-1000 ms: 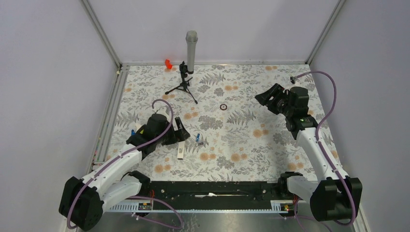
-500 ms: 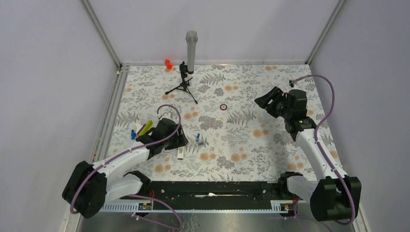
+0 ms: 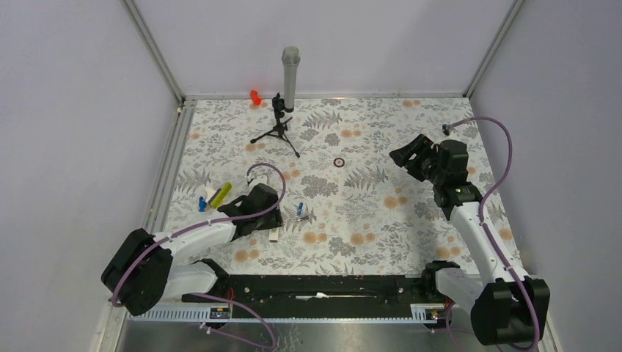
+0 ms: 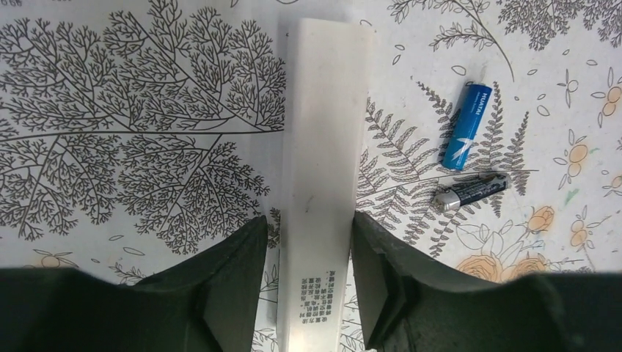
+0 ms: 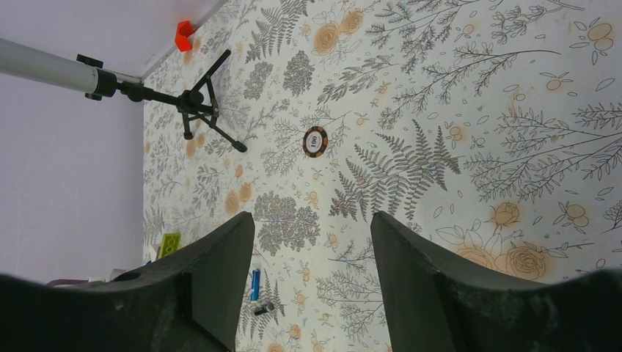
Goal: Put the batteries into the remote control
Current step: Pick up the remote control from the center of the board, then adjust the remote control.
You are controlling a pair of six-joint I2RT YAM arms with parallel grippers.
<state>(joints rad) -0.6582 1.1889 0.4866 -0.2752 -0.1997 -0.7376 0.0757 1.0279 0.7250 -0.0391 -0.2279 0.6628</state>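
Floral-printed worktop (image 3: pixel 367 220) inside a grey-walled enclosure, shown from above and from both wrists.

Left pincer (image 4: pixel 309 227): lowered over the remote control (image 4: pixel 323 132), one finger on each long edge. The jaws are about half closed. The finger at 3 o'clock appears to meet the white edge, while a sliver of cloth shows at 9 o'clock, so whether the grip has seated cannot be told. A second earlier these jaws stood wide and the arm sat higher, with most of the bar in overhead sight; now only its 6 o'clock end peeks out.

The remote control lies flat, its long axis running from 12 to 6 o'clock in the wrist view, printed text toward the wrist.

The batteries (image 4: pixel 469 158) rest loose on the cloth at 2 o'clock from the left pincer, near the bar but not touching it; one is bright blue, the other darker, and their near ends almost meet.

Right pincer (image 5: pixel 312 220): held above the worktop at 2 o'clock, jaws well apart and empty, nearly unmoved over the same second.

Interpretation: the narrowing suggests the remote is being secured first; both cells await loading.
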